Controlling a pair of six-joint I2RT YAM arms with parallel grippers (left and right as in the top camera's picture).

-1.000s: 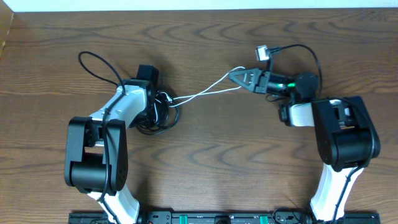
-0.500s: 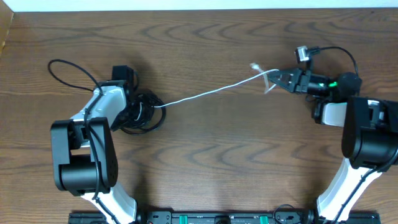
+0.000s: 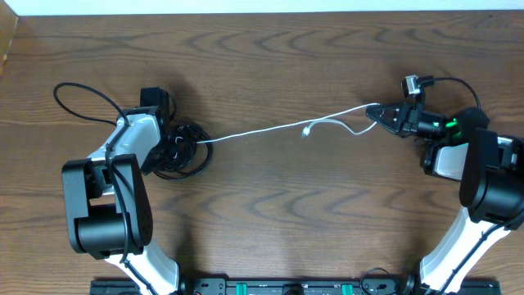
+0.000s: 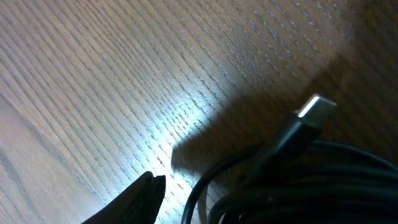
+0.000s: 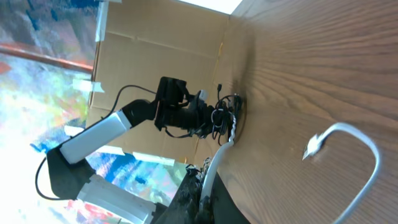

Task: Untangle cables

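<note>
White cable [image 3: 270, 129] — clamped in the closed right claw [image 3: 381, 115], running lengthwise straight ahead of its tips to the black coil [image 3: 187, 157] beside the left claw [image 3: 168, 147] — which is part open.

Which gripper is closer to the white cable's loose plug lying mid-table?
Right. The right gripper pinches the white cable a short way past the loose plug. The left gripper is farther off, at the black cable bundle where the white cable's other end disappears.
</note>
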